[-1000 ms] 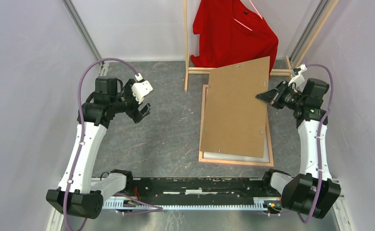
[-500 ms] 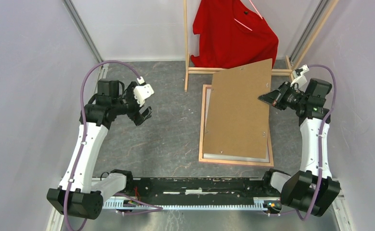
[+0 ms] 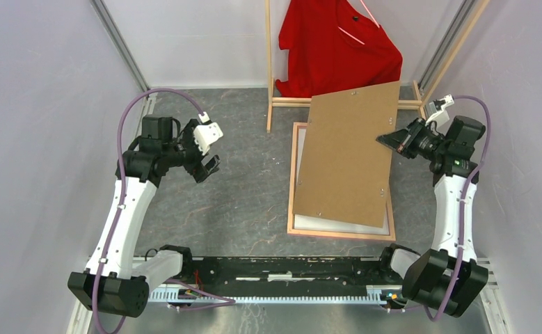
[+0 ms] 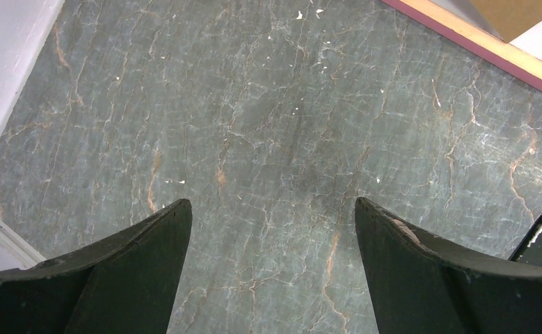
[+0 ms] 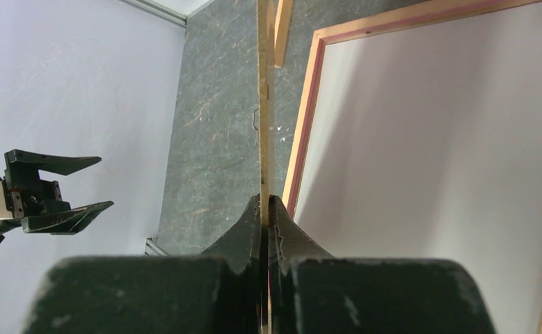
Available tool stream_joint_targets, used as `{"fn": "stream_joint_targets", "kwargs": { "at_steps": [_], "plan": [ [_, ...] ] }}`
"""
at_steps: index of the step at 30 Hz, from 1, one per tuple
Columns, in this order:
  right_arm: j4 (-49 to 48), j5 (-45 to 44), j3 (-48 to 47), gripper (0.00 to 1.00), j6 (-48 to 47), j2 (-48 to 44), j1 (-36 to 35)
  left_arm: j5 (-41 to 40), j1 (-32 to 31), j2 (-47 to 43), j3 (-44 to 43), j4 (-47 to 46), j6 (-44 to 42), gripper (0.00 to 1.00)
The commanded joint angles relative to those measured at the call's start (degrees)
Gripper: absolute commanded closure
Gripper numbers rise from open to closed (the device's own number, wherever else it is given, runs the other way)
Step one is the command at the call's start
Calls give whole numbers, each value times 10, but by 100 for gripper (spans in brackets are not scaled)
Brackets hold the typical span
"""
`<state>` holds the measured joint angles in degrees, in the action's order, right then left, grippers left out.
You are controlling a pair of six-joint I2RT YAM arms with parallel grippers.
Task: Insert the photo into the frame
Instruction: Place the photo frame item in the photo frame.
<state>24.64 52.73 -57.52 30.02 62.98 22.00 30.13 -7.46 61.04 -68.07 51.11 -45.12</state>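
The frame (image 3: 337, 233) lies face down at the table's right, light wood back up, pink edge showing. A white sheet (image 3: 337, 224), the photo's plain back, lies inside it; its picture side is hidden. My right gripper (image 3: 383, 141) is shut on the right edge of the brown backing board (image 3: 348, 153) and holds it tilted up over the frame. In the right wrist view the board's thin edge (image 5: 262, 104) runs between my fingers (image 5: 292, 233), with the frame rim (image 5: 308, 104) and white sheet (image 5: 428, 139) below. My left gripper (image 3: 209, 167) is open and empty over bare table, left of the frame.
A wooden clothes rack (image 3: 268, 66) with a red shirt (image 3: 337, 49) stands at the back, just behind the board's far edge. Pale walls close both sides. The frame's pink corner (image 4: 490, 52) shows in the left wrist view, upper right.
My right gripper has moved slightly to the right with the backing board, still holding it tilted over the frame. The left arm has barely moved.
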Motion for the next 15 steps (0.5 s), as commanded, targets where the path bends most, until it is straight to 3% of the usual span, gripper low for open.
{"fn": "stream_joint_targets", "kwargs": {
  "at_steps": [1, 15],
  "plan": [
    [-41, 26, 25, 100, 26, -22, -2, 5, -1, 1, 4, 5, -21, 7],
    [0, -3, -2, 100, -12, -22, -4, -1, -1, 0, 14, 14, -31, 8]
  ]
}}
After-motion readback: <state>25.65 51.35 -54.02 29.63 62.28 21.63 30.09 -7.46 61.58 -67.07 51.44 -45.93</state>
